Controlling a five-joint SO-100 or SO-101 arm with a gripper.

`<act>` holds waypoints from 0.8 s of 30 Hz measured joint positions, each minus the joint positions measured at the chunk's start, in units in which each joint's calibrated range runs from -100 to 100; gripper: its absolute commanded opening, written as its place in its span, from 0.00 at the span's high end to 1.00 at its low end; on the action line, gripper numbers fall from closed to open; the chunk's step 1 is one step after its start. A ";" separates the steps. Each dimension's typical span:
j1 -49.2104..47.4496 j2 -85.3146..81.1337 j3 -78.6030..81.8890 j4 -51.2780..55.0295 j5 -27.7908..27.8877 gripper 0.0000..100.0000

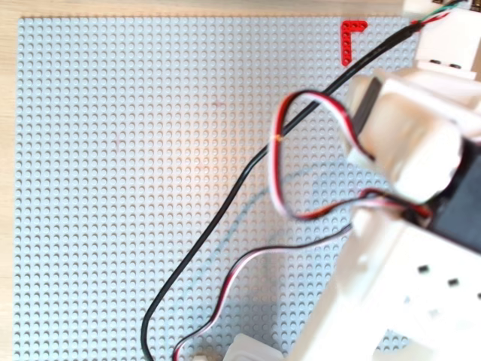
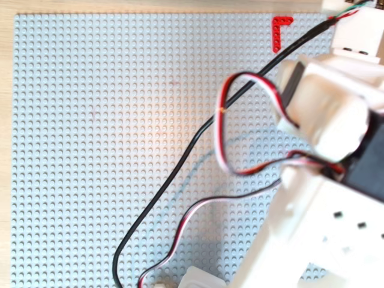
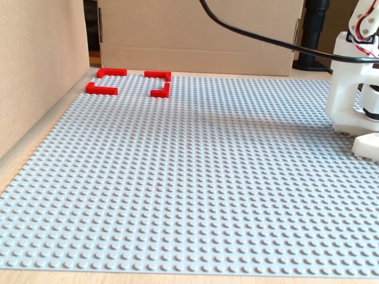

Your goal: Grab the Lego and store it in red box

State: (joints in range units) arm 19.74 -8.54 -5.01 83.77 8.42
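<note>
The red box (image 3: pixel 157 75) shows in the fixed view at the far left of the grey baseplate (image 3: pixel 195 177), as red L-shaped corner pieces with gaps; nothing lies inside it. In both overhead views only one red corner (image 1: pixel 349 34) (image 2: pixel 279 27) shows at the top right; the rest is hidden under the arm. The dark hexagonal Lego is not visible in any view. The white arm (image 1: pixel 406 226) (image 2: pixel 324 180) fills the right side of the overhead views, and its base (image 3: pixel 355 89) stands at the right in the fixed view. The gripper's fingers are out of view.
A black cable (image 1: pixel 225 210) and red-white-black servo wires (image 1: pixel 282 173) hang over the plate's middle right. Cardboard walls (image 3: pixel 195 29) stand behind and to the left of the plate in the fixed view. A wooden table edge (image 1: pixel 7 188) borders the plate.
</note>
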 measured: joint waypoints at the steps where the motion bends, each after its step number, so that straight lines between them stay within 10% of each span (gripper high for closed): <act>1: 0.65 1.69 -0.36 -0.78 -0.63 0.93; 24: 1.09 28.74 -4.74 -19.00 -9.43 0.93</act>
State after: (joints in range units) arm 20.83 20.20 -9.75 64.77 -1.00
